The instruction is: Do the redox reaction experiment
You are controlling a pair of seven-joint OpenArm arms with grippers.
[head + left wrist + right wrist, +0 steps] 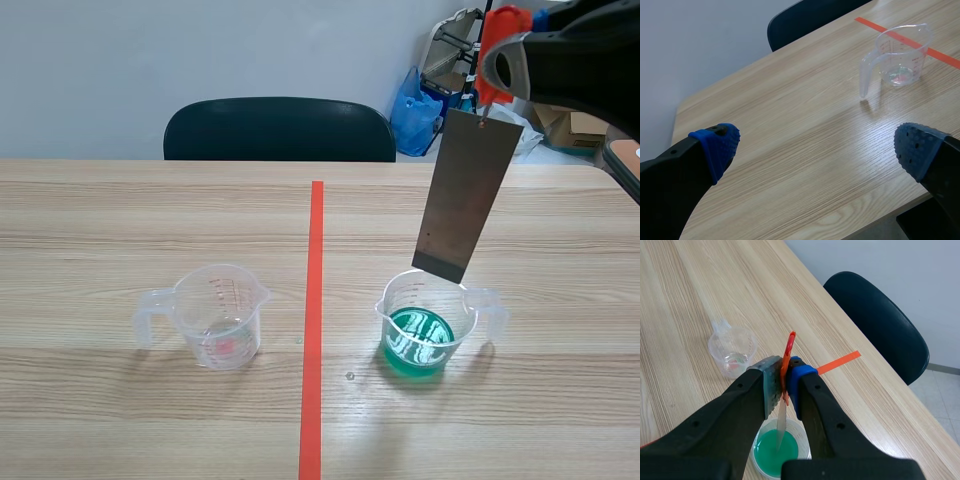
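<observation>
Right gripper (785,375) was clamped on the strip (466,195) by its orange tab (789,347). The arm was raised high, and the strip hung tilted, its lower end at the mouth of the beaker (395,300) of green liquid (420,345). Left gripper (817,146) hovered wide open over the table (790,115), with 1 clear beaker (900,55) well ahead.
</observation>
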